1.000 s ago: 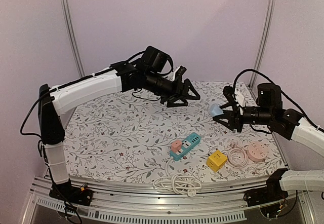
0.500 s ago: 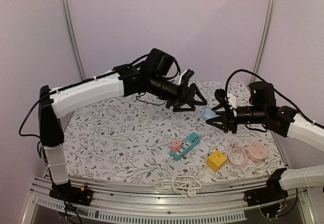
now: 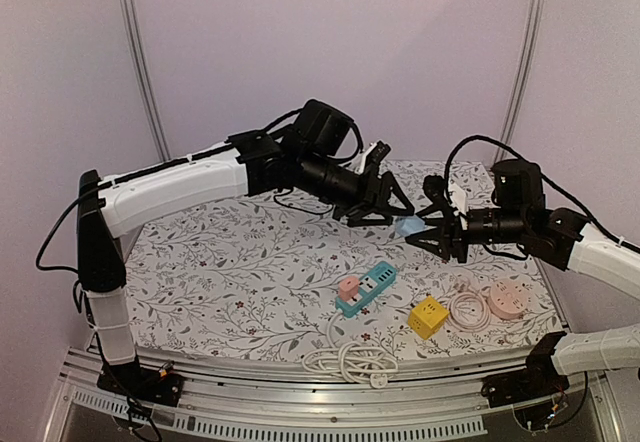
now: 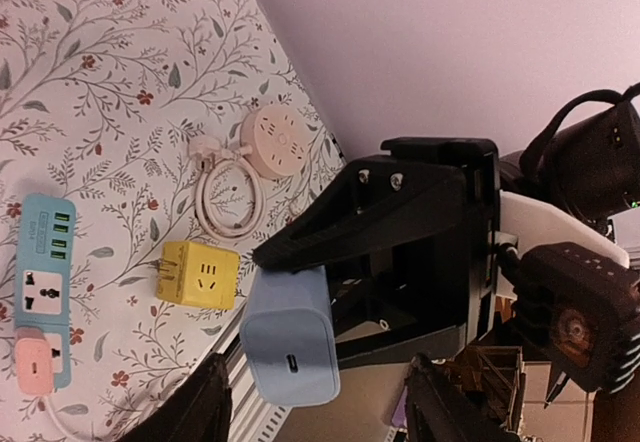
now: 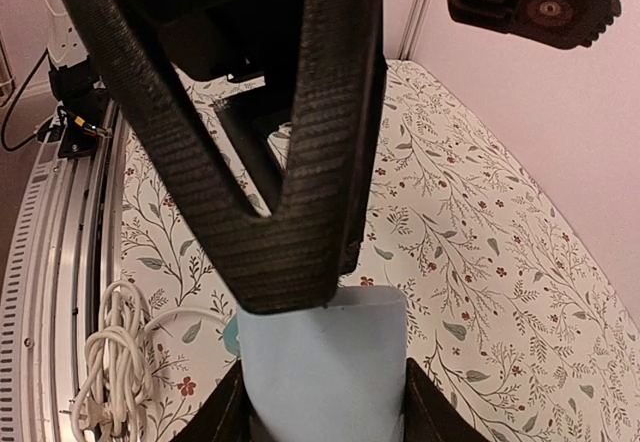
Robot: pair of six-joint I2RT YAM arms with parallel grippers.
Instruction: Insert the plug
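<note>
Right now the blue plug (image 3: 408, 226) hangs in the air up beyond the teal power strip (image 3: 366, 288) and a little to its right, well clear of the floral counter (image 3: 230, 252). The right fingers (image 3: 436, 244) are clamped on it from either side; the left wrist view shows their black pads (image 4: 380, 212) pressed against the plug's body (image 4: 290, 347), whose small slot-shaped port faces that camera. The left fingers (image 3: 385, 202) are spread wide with nothing between them, their tips just beside the plug on the side away from the right arm. From the right wrist, one of those fingers (image 5: 300, 162) looms directly over the plug's top edge (image 5: 322, 357), though I cannot tell whether they touch. On the counter, the power strip lies at a slant with a pink plug (image 3: 348, 286) already seated at its nearer end. A yellow cube socket (image 3: 427, 316) sits just to the right of the strip, and a round pink socket (image 3: 507, 301) with its coiled cord (image 3: 468, 309) lies farther right again. A bundled white cord (image 3: 350, 360) rests on the near side of the strip.
</note>
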